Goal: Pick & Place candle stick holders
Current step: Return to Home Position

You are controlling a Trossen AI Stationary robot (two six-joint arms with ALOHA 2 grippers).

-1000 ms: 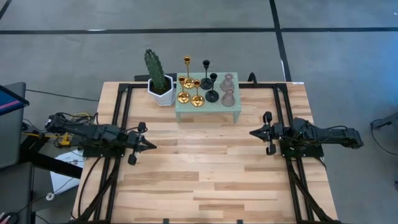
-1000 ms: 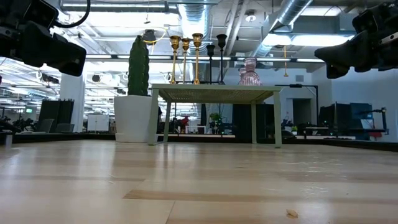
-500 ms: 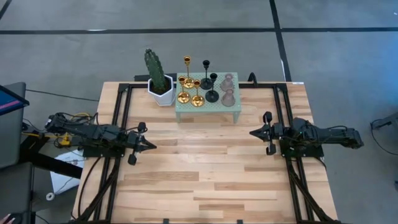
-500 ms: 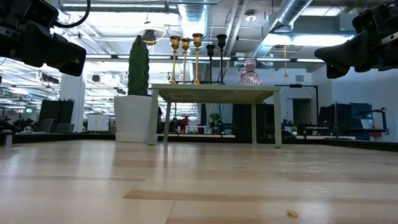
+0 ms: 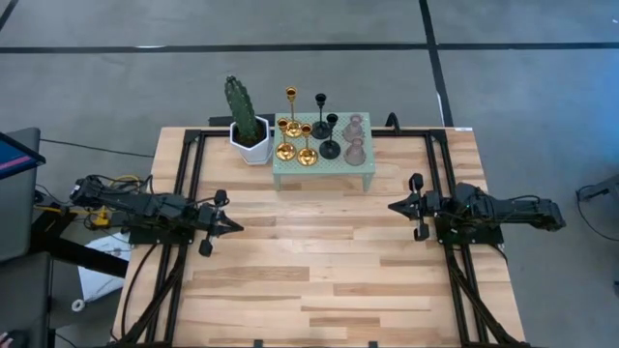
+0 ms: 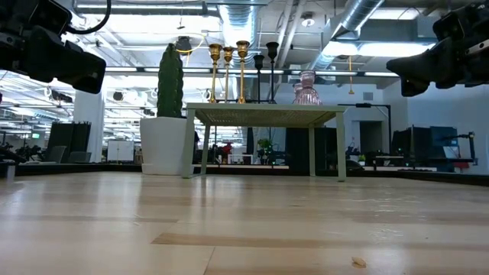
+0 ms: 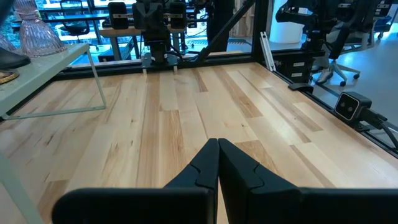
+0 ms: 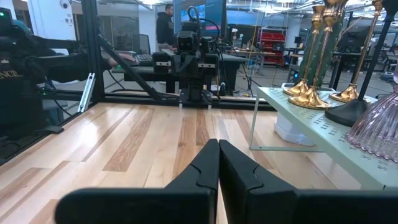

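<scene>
Pale green perforated shelf (image 5: 334,167) on thin legs, standing at the far middle of a light wooden table (image 5: 319,271). Green cactus (image 5: 241,104) in a white pot (image 5: 253,147), upright, just beside the shelf's left end. Black frame rails (image 5: 190,193) lie on the tabletop to either side of the shelf. Grey floor (image 5: 116,77) with dark lines (image 5: 290,46) lies beyond the shelf. One person (image 8: 165,25) stands well apart from the shelf, across the room.

The floor (image 5: 87,77) is grey and smooth, with dark lines (image 5: 290,45) running across it. The wooden table (image 5: 319,280) is made of light planks. Up high, big silver pipes (image 6: 355,23) run under the ceiling, and bright lights (image 6: 359,48) shine. Far back stand a desk (image 7: 118,29), a chair (image 7: 339,50) and a person (image 8: 165,23).
</scene>
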